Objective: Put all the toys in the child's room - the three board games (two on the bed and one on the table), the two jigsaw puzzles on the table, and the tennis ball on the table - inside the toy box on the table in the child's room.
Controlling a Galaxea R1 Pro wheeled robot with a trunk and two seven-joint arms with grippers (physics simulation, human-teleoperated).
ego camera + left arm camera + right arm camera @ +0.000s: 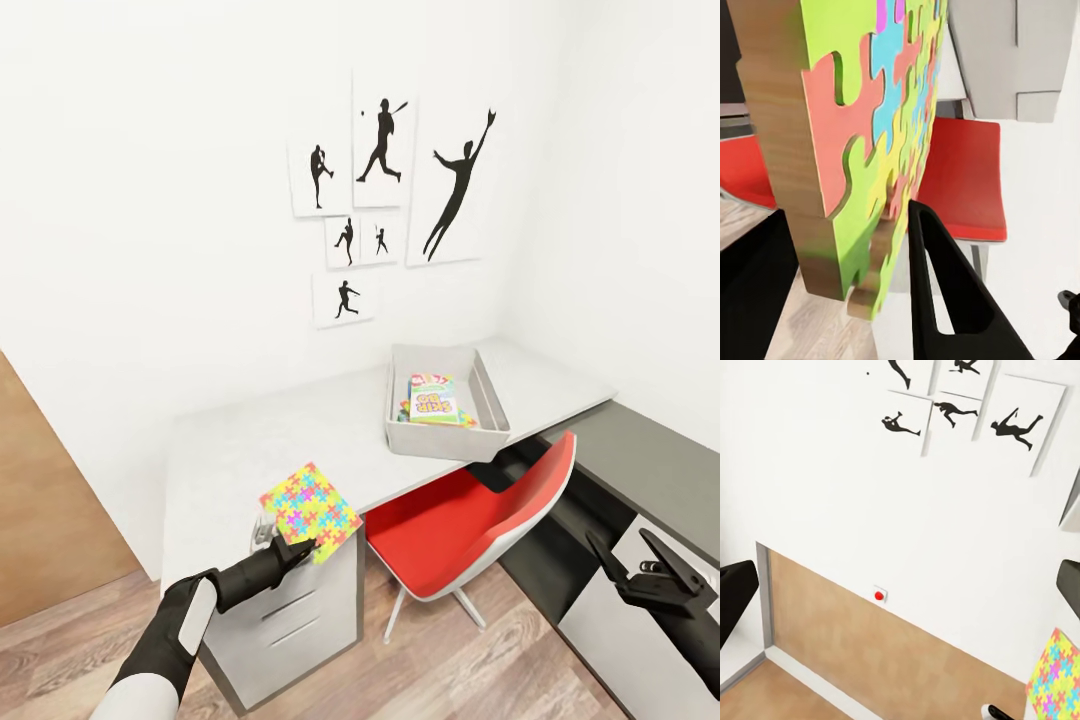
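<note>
The desk (260,440) extends ahead of both grippers, its light grey top running to the white wall, with a dark lower section toward the right gripper's side. A red chair (470,530) stands tucked under the desk edge, between the two grippers. The bin (400,425) sits on the desk top, ahead of the left gripper and well apart from it, its near end overhanging the desk edge above the chair. Inside the bin lie flat printed boxes; the top one, the game box (433,398), carries "SKIP BO" lettering. Black silhouette prints (385,200) hang on the wall beyond the bin.

The left gripper (300,548) is closed on a puzzle (312,510), pinching its near edge. The puzzle is lifted and tilted above the near corner of the desk. In the left wrist view, the puzzle (862,150) stands between the black fingers (945,292).

The right gripper (630,560) hangs over the dark desk section with its fingers spread apart, holding nothing.
</note>
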